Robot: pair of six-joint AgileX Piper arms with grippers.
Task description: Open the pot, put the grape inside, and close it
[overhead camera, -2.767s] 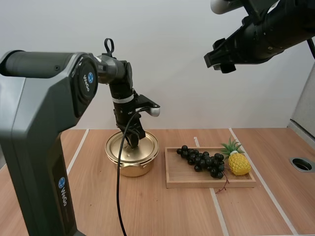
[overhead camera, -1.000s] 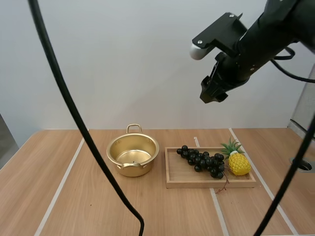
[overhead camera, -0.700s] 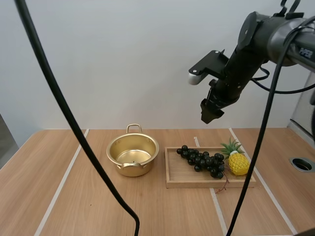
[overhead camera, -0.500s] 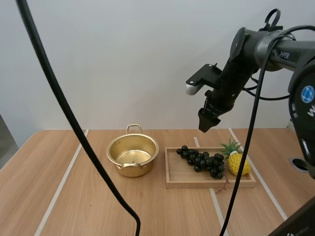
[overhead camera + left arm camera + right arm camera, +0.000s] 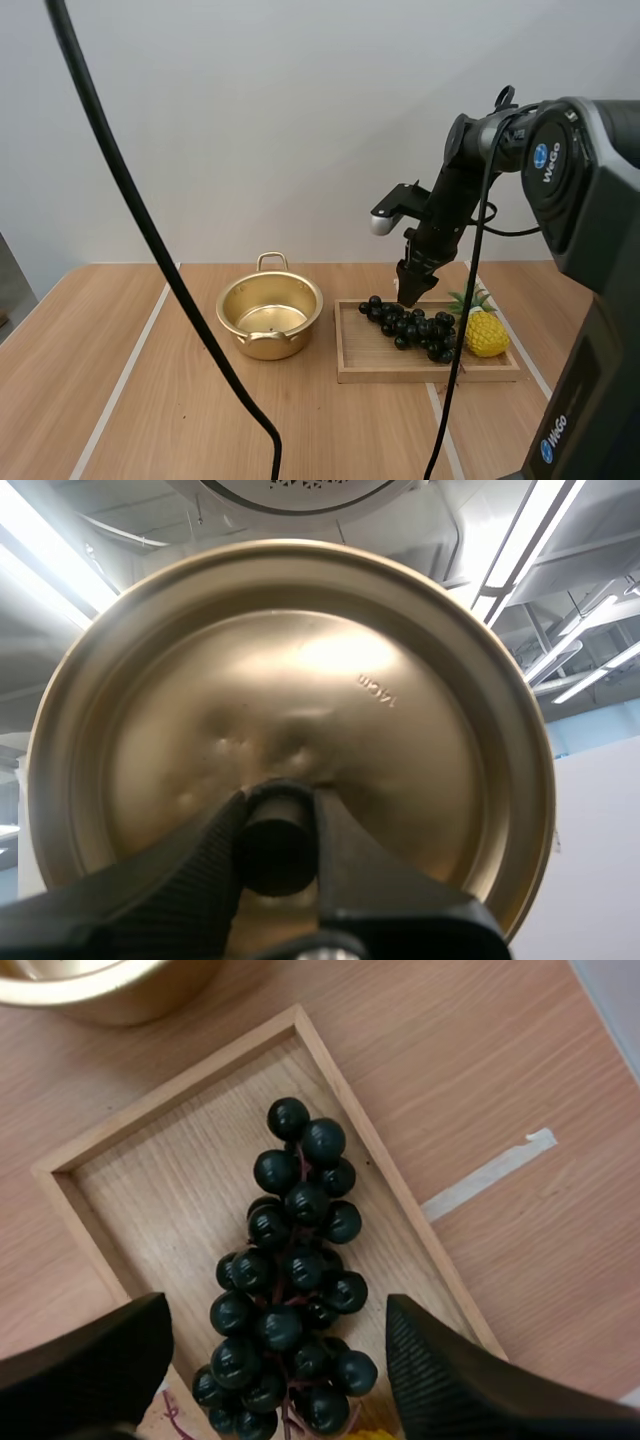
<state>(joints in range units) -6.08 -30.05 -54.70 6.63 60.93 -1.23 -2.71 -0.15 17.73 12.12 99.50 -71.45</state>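
High view: the gold pot (image 5: 270, 318) stands uncovered on the wooden table (image 5: 180, 400), just left of the wooden tray (image 5: 380, 368). The bunch of grapes (image 5: 412, 327) lies in the tray, and a small toy pineapple (image 5: 483, 332) sits at the tray's right end. The right gripper (image 5: 410, 293) points down just above the middle of the bunch, apart from the pot.

Left wrist view: the left gripper (image 5: 276, 830) pinches the black knob (image 5: 275, 852) of the gold lid (image 5: 300, 690) between its two fingers (image 5: 185, 880). The lid is held in the air, its knob side turned toward the camera.

Right wrist view: the right gripper's fingers are spread wide, one on each side of the bunch and clear of the berries. The grapes lie lengthwise on the tray's floor. Part of the pot's wall shows beyond the tray's corner. A white tape strip (image 5: 485, 1175) runs on the table beside the tray.
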